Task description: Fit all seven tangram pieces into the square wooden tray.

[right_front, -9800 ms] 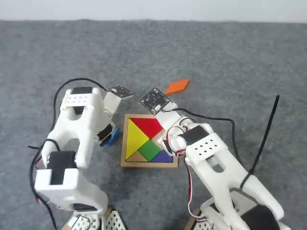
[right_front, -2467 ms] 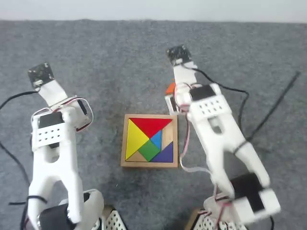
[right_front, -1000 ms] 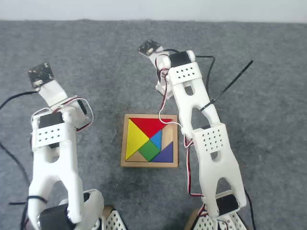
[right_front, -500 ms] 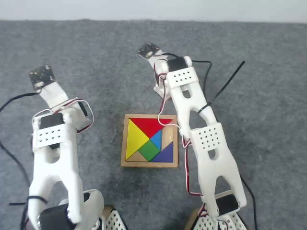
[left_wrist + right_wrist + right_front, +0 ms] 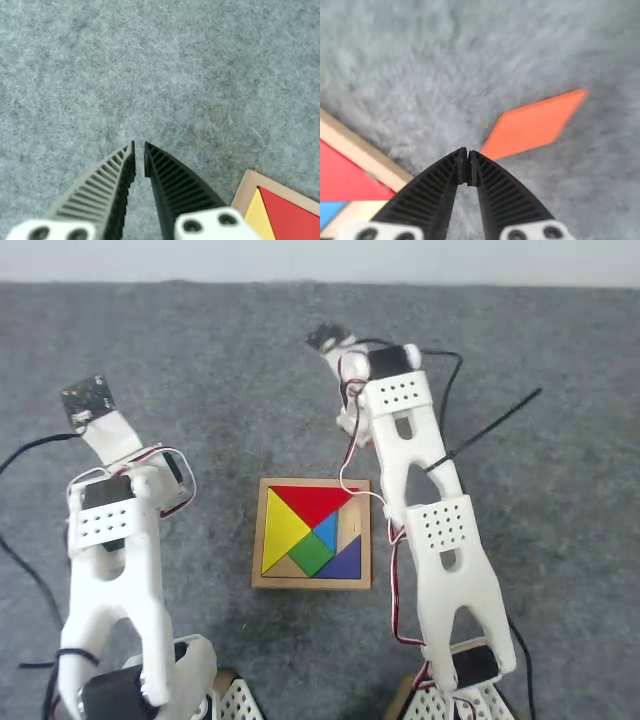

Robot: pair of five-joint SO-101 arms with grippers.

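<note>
Ok, my right gripper (image 5: 468,155) fingers are pinched together, empty, over grey carpet (image 5: 395,60), tips just beside the orange parallelogram (image 5: 535,125). Wooden tray (image 5: 360,150) corner is near. Left gripper (image 5: 139,147) also closed, near the tray.

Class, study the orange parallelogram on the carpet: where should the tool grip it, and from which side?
Probably across its two long parallel edges at mid-length, coming straight down from above: the orange parallelogram lies flat on the carpet, so only its thin edges offer purchase.
</note>
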